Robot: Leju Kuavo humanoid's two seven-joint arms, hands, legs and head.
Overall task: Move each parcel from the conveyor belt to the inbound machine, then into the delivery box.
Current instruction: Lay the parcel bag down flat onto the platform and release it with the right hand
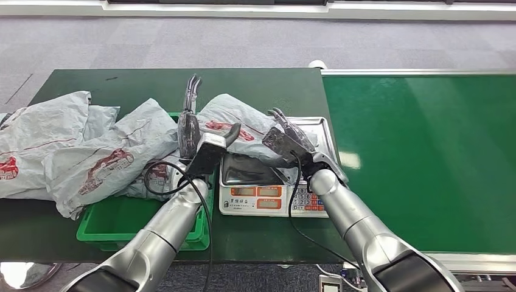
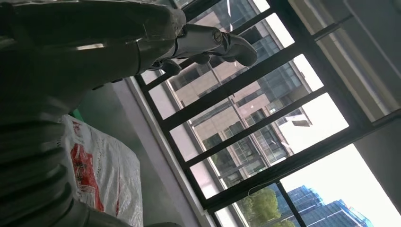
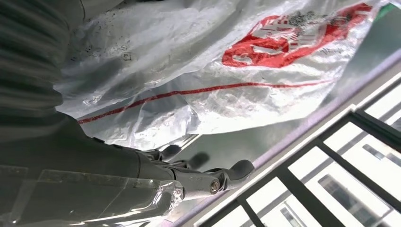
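One grey parcel (image 1: 234, 125) lies on the steel pan of the inbound machine (image 1: 274, 188), a weighing scale on the dark worktop (image 1: 122, 82), its red print up. It looks soft, crinkly and light, a slick poly bag that I judge will slump and slide, so I would take it across the bulging middle, not by a loose edge. My left hand (image 1: 190, 118) stands just left of it, fingers extended and apart, holding nothing. My right hand (image 1: 285, 139) rests at its right side, fingers spread, gripping nothing I can see. Other grey parcels (image 1: 73, 146) are heaped over the green delivery box (image 1: 146, 228); the conveyor belt (image 1: 420, 158) runs at right.
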